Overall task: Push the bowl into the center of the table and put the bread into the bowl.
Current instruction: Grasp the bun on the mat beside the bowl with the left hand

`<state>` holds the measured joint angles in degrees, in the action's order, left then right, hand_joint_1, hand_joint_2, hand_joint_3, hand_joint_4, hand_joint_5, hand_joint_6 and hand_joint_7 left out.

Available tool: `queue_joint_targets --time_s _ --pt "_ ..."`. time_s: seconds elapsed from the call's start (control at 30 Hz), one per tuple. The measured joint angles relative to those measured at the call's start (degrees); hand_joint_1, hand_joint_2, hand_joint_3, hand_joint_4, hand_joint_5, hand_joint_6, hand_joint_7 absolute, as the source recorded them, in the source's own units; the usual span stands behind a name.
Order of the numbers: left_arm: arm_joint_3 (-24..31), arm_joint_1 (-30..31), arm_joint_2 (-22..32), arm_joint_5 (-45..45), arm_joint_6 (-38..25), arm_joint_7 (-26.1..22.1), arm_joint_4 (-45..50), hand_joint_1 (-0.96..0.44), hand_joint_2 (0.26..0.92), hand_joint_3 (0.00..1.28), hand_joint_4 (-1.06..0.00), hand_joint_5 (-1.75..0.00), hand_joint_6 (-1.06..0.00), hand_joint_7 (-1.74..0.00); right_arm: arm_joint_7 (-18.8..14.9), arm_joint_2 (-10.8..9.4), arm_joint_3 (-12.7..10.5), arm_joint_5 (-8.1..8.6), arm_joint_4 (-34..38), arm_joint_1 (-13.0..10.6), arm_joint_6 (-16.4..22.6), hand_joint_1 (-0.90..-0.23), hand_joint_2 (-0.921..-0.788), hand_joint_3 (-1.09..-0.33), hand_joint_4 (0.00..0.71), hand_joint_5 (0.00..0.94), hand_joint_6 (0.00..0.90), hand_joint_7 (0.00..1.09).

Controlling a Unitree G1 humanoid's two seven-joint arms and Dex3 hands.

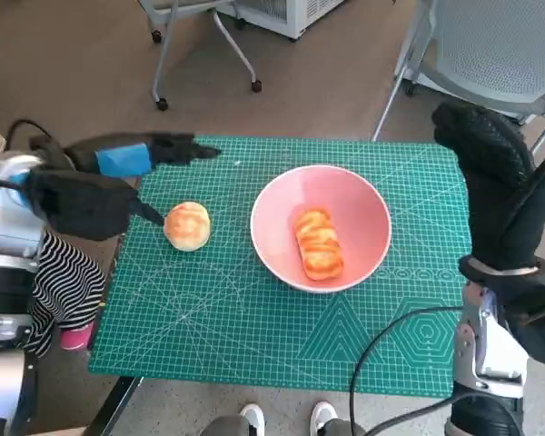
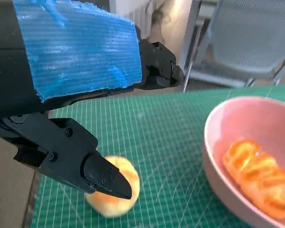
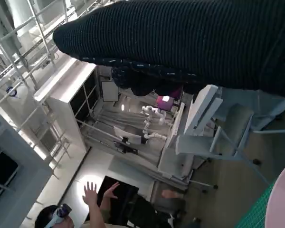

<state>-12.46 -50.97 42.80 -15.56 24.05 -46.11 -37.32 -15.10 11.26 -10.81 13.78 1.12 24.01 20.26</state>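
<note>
In the head view a pink bowl (image 1: 321, 227) sits right of the frame's middle on the green cutting mat (image 1: 209, 318) that covers the worktop. A long glazed bread (image 1: 319, 243) lies inside the bowl. A second, round bread roll (image 1: 187, 225) rests on the mat left of the bowl, apart from it.

The left hand (image 1: 100, 186) is at the left edge of the frame, over the mat's border. Its fingers (image 1: 177, 148) are spread wide and hold nothing: one reaches toward the upper middle of the frame, and a lower one points at the roll, its tip just beside it. In the left wrist view that lower fingertip (image 2: 109, 180) overlaps the roll (image 2: 115, 194); whether it touches, I cannot tell. The bowl (image 2: 218, 142) with its bread (image 2: 259, 175) fills the lower right there.

The right hand (image 1: 500, 191) is raised at the right edge of the head view, gloved fingers apart and empty, beside the bowl but clear of it. Chairs (image 1: 490, 54) stand on the floor beyond the worktop, and a person (image 3: 92, 209) shows in the lower left of the right wrist view.
</note>
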Motion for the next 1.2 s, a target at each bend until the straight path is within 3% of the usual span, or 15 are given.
queue_joint_targets --time_s 0.33,0.83,1.0,1.2 --pt "-3.42 0.14 -2.58 -2.79 1.94 0.79 -6.79 0.0 0.735 0.01 -0.05 0.0 -0.21 -0.03 -0.51 0.21 -0.29 0.06 -0.04 0.0 0.04 -0.68 -0.921 -0.714 0.169 0.0 0.028 0.56" --pt "-9.92 -1.39 -7.37 -11.88 3.68 7.12 -18.98 0.01 0.742 0.01 -0.11 -0.01 -0.25 -0.02 -0.51 0.77 -0.59 0.39 -1.39 -0.2 -1.3 -0.683 -0.921 -0.714 0.17 0.001 0.029 0.56" --pt "-11.74 -2.08 -8.41 -14.37 3.78 10.27 -21.43 0.04 0.773 0.02 -0.22 -0.02 -0.34 -0.03 -0.49 0.79 -0.65 0.61 -2.05 -0.43 -1.63 -0.683 -0.921 -0.713 0.17 0.001 0.032 0.56" --pt "-13.81 -2.78 -9.34 -17.97 4.27 16.28 -23.47 0.02 0.854 0.04 -0.46 -0.04 -0.54 -0.05 -0.45 0.79 -0.66 0.61 -2.76 -0.62 -2.1 -0.682 -0.921 -0.714 0.169 0.0 0.032 0.56"
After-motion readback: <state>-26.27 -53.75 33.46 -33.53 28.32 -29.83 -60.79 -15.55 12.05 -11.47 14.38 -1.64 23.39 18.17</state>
